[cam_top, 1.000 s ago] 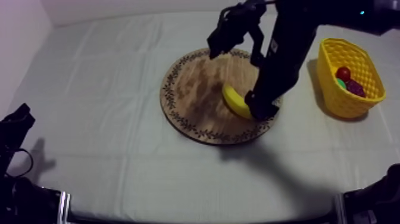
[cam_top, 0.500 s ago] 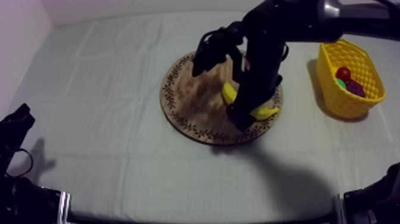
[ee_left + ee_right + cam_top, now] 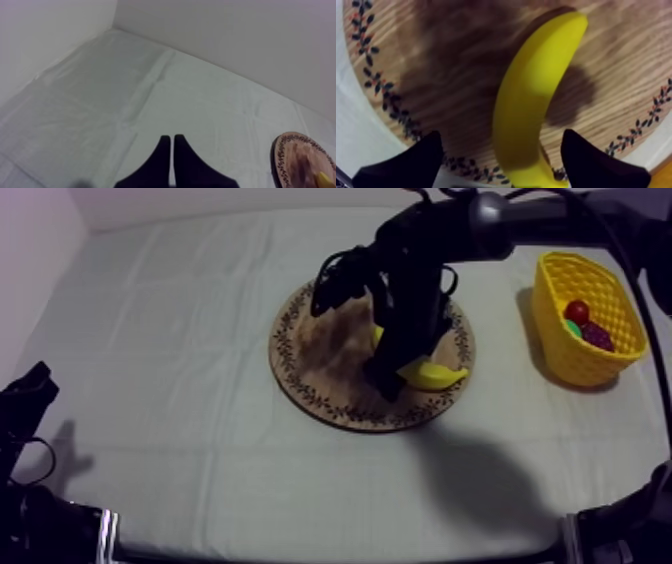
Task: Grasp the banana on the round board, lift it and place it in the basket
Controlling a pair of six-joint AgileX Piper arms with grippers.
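A yellow banana (image 3: 432, 374) lies on the right half of the round wooden board (image 3: 320, 373). My right arm comes down from the upper right, with its gripper (image 3: 396, 380) low over the banana. In the right wrist view the banana (image 3: 536, 95) runs between the two black fingers (image 3: 411, 162). That gripper (image 3: 502, 136) is open and straddles it, one finger on each side. My left gripper (image 3: 28, 393) rests at the table's lower left, and its fingers (image 3: 162, 155) lie together as a narrow wedge. The yellow basket (image 3: 560, 348) stands at the right.
In the basket lie a small red fruit (image 3: 577, 311), dark grapes (image 3: 598, 336) and a green piece. Beyond the left gripper, the wooden board's patterned rim (image 3: 282, 150) shows. Grey-white cloth (image 3: 180, 318) covers the table left of the board.
My right arm has swung left over the board and come down, so its gripper now straddles the banana's middle. The left arm has not moved.
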